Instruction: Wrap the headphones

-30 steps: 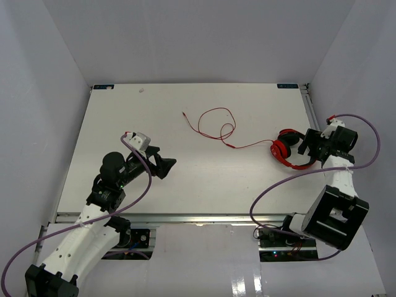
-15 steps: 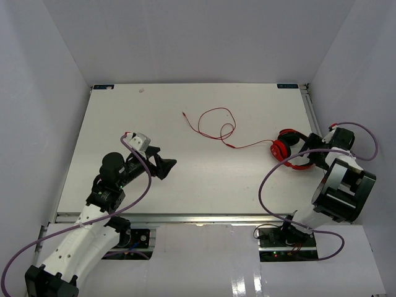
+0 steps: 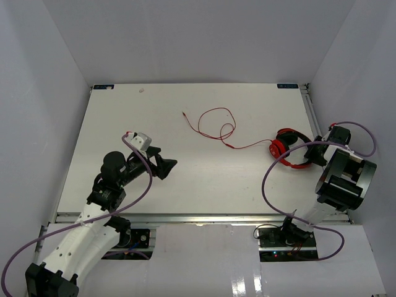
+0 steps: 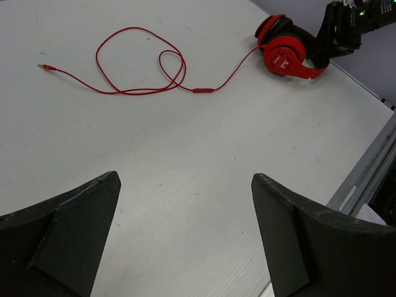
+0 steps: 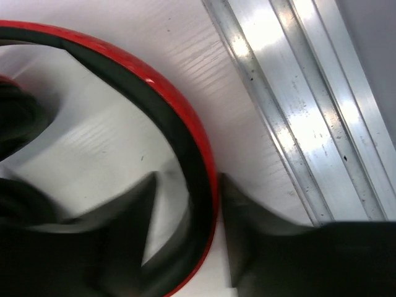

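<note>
One pair of headphones lies on the tabletop. The left gripper has its jaws wide and empty. The right gripper has its jaws astride the headband; I cannot tell if they grip it.

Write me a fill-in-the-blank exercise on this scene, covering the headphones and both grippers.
The red over-ear headphones lie near the ____ edge of the white table.
The right gripper has a finger on each side of their black-and-red ____.
The left gripper is wide open and holds ____.
Missing words: right; headband; nothing.
</note>
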{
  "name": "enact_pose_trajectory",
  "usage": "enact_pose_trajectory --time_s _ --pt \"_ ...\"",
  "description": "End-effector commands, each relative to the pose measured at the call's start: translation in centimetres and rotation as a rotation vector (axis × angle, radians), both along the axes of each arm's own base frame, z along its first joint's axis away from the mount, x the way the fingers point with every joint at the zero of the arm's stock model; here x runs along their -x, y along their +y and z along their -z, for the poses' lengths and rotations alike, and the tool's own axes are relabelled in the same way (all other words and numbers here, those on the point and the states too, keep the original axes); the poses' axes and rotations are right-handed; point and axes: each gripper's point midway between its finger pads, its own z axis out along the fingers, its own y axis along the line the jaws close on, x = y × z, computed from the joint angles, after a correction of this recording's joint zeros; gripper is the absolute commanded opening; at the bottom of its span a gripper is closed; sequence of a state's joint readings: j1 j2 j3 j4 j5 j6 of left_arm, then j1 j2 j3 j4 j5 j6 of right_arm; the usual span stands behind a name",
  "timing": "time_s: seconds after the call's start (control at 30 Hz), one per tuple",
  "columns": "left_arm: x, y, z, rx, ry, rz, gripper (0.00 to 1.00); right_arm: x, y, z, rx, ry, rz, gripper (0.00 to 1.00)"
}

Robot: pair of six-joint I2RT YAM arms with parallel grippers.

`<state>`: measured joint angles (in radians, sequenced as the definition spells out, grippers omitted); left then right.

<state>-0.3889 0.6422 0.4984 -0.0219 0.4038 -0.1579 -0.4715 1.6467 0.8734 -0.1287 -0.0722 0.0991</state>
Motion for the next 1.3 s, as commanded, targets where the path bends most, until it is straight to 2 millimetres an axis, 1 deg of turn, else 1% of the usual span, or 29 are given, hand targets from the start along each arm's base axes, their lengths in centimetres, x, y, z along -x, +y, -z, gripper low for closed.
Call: enact_pose_trajectory --time_s 0.0,0.07,0.13,0.2,0.27,0.3,0.33,0.37,0.43,0.5,0.6,0.63,0.7,0.73,0.8,0.87,0.93,0.97,1.0,1.07,1.13,1.17,1.27 --pt "0.2 -0.2 -0.5 0.01 -0.016 0.019 0.98 0.0 0.0 0.5 0.007 0.002 0.001 0.3" --pt "0.3 -0.3 -0.3 0.01 -0.012 0.023 0.98 0.0 0.2 0.0 0.007 -0.015 -0.01 0.19" --pt "0.3 -0.3 -0.1 0.011 -0.003 0.024 0.98 -0.2 0.6 -1.2 0.008 -0.057 -0.031 0.11" --pt "0.1 -0.5 -0.3 0.02 -0.005 0.023 0.98 -0.3 1.4 -2.9 0.003 -0.113 -0.068 0.08" --pt "-0.2 -0.5 -0.4 0.031 0.002 0.013 0.98 -0.1 2.5 -3.9 -0.008 -0.156 -0.127 0.08" --pt "-0.4 -0.5 -0.1 0.038 0.02 0.006 0.98 -0.1 3.4 -5.2 -0.02 -0.202 -0.172 0.08" --pt "-0.5 -0.5 0.1 0.04 0.031 0.0 0.98 0.2 4.3 -6.4 -0.01 -0.244 -0.221 0.08" --pt "-0.6 -0.6 0.3 0.043 0.048 0.0 0.98 0.4 5.5 -7.3 -0.032 -0.286 -0.281 0.08" --pt "-0.7 -1.0 0.6 0.048 0.072 0.017 0.98 0.8 8.5 -10.1 -0.034 -0.392 -0.446 0.08" --pt "-0.2 -1.9 0.9 0.051 0.078 0.08 0.98 1.5 11.6 -12.6 -0.023 -0.489 -0.626 0.08" --pt "1.8 -3.6 1.0 0.041 0.018 0.268 0.98 2.5 16.5 -16.2 0.031 -0.599 -0.877 0.08" --pt "2.3 -3.9 1.0 0.043 -0.01 0.304 0.98 2.9 18.1 -16.9 0.035 -0.618 -0.934 0.08" --pt "2.7 -4.1 0.1 0.048 -0.096 0.327 0.98 3.4 20.6 -19.2 0.034 -0.675 -1.038 0.08" --pt "3.0 -4.3 -0.6 0.047 -0.154 0.334 0.98 3.3 21.6 -20.8 0.017 -0.702 -1.055 0.08" --pt "4.0 -5.0 -1.4 0.036 -0.242 0.374 0.98 3.2 23.3 -22.6 -0.027 -0.723 -1.084 0.08" --pt "5.1 -6.2 -1.9 0.036 -0.284 0.43 0.98 2.8 24.5 -24.9 -0.072 -0.748 -1.081 0.08" --pt "6.2 -7.6 -1.7 0.015 -0.329 0.484 0.98 2.6 25.6 -27.4 -0.092 -0.77 -1.08 0.08" --pt "6.5 -8.2 -1.6 -0.006 -0.374 0.495 0.98 2.5 26.0 -29.0 -0.094 -0.791 -1.08 0.08" --pt "6.8 -8.7 -1.5 -0.015 -0.401 0.507 0.98 2.4 26.3 -30.0 -0.096 -0.802 -1.077 0.08" --pt "7.7 -10.1 -1.1 -0.023 -0.436 0.543 0.98 2.8 27.8 -31.9 -0.116 -0.82 -1.106 0.08" --pt "8.1 -11.6 -0.5 -0.029 -0.444 0.574 0.98 3.0 28.6 -32.9 -0.142 -0.824 -1.121 0.08" --pt "8.1 -12.1 -0.3 -0.035 -0.445 0.577 0.98 3.1 28.8 -34.1 -0.144 -0.844 -1.132 0.08" --pt "6.2 -13.7 0.3 -0.057 -0.471 0.525 0.98 3.5 29.4 -36.6 -0.192 -0.867 -1.135 0.08"
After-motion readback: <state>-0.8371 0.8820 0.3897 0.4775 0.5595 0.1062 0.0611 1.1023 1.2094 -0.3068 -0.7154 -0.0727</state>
